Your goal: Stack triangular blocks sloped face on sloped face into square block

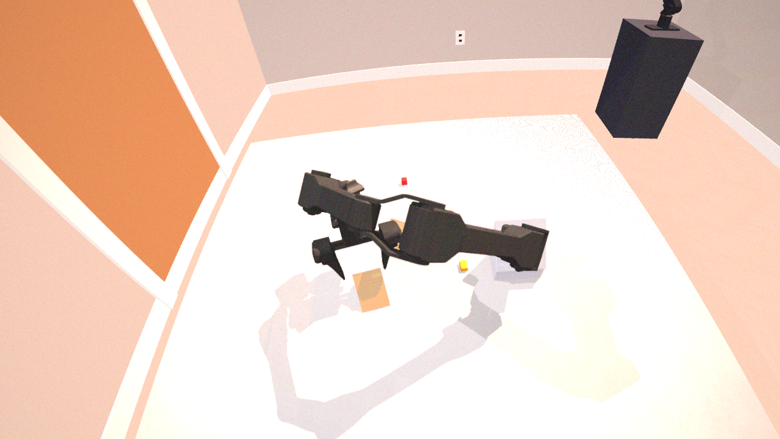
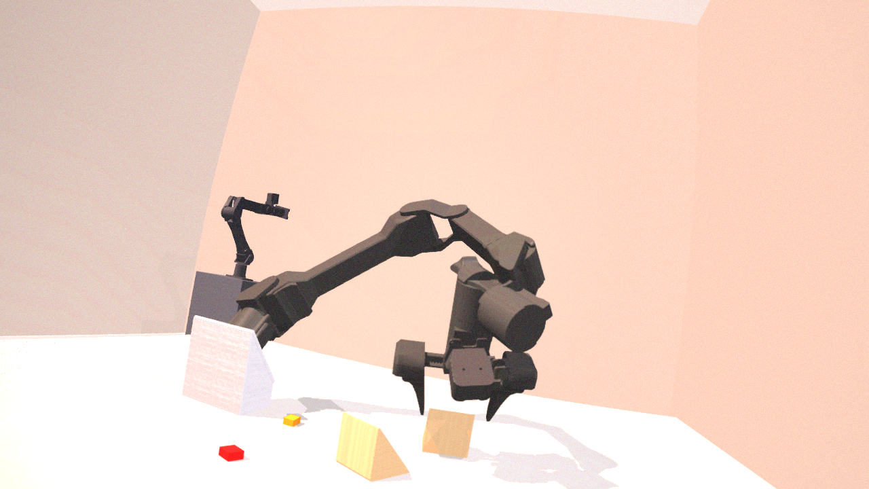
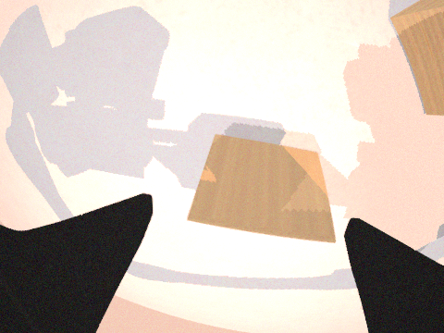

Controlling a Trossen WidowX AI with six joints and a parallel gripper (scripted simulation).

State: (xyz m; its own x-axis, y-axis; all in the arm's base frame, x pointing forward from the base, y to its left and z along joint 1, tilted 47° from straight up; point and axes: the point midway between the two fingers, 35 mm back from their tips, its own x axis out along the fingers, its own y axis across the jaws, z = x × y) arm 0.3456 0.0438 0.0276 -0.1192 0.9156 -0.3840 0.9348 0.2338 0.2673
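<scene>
A tan triangular block (image 1: 370, 291) (image 2: 448, 432) (image 3: 262, 187) lies on the white table (image 1: 545, 163) (image 2: 91, 425). My gripper (image 1: 364, 272) (image 2: 455, 415) (image 3: 253, 218) is open and empty. It hangs just above this block with a finger to each side, and its tips are level with the block's top. The second triangular block (image 2: 367, 453) (image 3: 425, 55) rests a short way off with its slope facing up. In the top view this second block (image 1: 397, 222) is mostly hidden under my arm.
A large white wedge (image 2: 225, 371) stands by the arm's base. A small yellow cube (image 1: 462, 265) (image 2: 292, 420) and a small red cube (image 1: 403, 180) (image 2: 231, 452) lie on the table. A dark pedestal (image 1: 646, 76) (image 2: 215, 291) stands beyond the table.
</scene>
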